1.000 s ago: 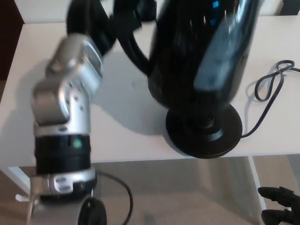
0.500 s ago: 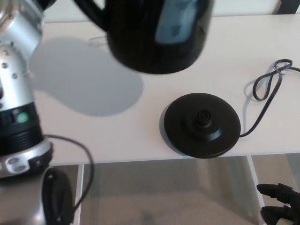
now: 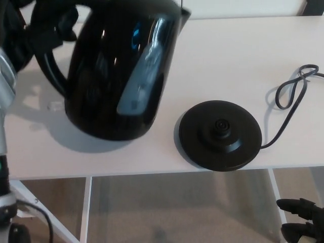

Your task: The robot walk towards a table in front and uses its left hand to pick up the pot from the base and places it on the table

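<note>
Table [image 3: 243,55]: white top, spreading right of the left hand and above the right hand.
Pot [image 3: 116,76]: glossy black kettle just right of the left hand, low at the table; contact unclear.
Base [image 3: 220,134]: round black disc, well right of the left hand, apart from the pot.
Left hand [image 3: 38,28]: black fingers wrapped round the pot's handle [image 3: 50,78].
Cord [image 3: 291,96]: looped, black, above the right hand.
Right hand [image 3: 304,223]: below the table edge, fingers apart, holding nothing.

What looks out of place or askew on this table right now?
Nothing spilled or damaged. The base sits right at the table's front edge, its cord lying in a loose loop. The pot is off it, to its left, handle in the left robot hand.
</note>
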